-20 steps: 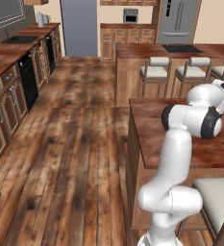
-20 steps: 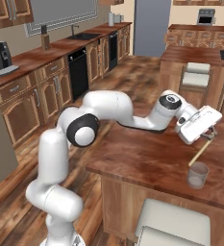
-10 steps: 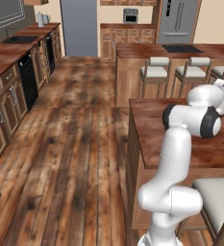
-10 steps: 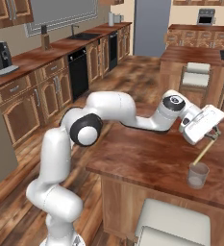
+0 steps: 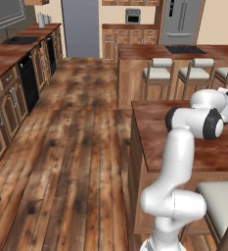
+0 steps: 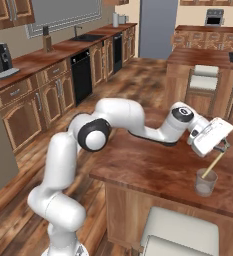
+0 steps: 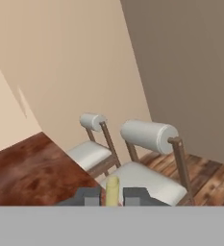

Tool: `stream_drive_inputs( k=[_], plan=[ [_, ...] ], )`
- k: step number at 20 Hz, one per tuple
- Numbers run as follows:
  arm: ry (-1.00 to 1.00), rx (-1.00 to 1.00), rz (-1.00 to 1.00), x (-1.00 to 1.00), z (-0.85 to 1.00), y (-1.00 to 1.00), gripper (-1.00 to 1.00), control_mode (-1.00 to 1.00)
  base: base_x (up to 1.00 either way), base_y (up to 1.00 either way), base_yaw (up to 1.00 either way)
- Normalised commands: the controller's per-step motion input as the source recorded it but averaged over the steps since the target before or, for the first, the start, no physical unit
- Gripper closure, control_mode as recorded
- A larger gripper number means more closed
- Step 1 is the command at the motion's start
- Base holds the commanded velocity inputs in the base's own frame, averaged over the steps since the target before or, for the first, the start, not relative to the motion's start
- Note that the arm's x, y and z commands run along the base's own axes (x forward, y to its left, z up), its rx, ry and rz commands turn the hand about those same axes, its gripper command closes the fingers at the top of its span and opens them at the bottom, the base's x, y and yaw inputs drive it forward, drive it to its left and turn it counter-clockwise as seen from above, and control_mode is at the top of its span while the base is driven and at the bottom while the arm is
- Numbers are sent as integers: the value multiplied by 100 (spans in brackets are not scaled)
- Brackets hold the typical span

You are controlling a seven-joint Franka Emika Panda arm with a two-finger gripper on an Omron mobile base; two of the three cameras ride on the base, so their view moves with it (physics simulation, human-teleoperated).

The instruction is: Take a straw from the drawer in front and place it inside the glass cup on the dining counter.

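Note:
My gripper (image 6: 222, 148) is shut on a tan straw (image 6: 214, 163) over the far right of the dining counter (image 6: 148, 167). The straw slants down and to the left, and its lower end sits inside the rim of the clear glass cup (image 6: 206, 183), which stands upright near the counter's front edge. In the hand view the straw (image 7: 112, 190) stands pinched between the two dark fingertips (image 7: 88, 196). The drawer is out of view.
White-cushioned stools (image 7: 143, 178) stand along the counter's near side, and one stool seat (image 6: 180, 232) is close below the cup. A second counter with stools (image 5: 160, 73) lies further back. Kitchen cabinets (image 6: 43, 95) line the left wall beyond open wood floor.
The hand has shifted slightly right and down with the straw. The straw's lower end, earlier just above the glass cup, now dips into it.

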Motion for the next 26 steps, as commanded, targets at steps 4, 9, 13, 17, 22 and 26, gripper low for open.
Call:
stream_drive_inputs(
  k=[4, 9, 13, 17, 22, 26],
  plan=[
    [-8, -12, 0, 16, -44, 0, 100, -100, 0, 0, 0],
    [-9, -15, 0, 25, -50, 1, 100, -100, 0, 0, 0],
    [-11, -15, 0, 18, -50, 0, 100, -100, 0, 0, 0],
    [-12, -14, 0, 10, -52, 0, 100, -100, 0, 0, 0],
    [-9, -12, 0, 15, -57, 0, 100, -100, 0, 0, 0],
    [-11, -11, 0, 2, -51, 0, 100, -100, 0, 0, 0]
  ],
)
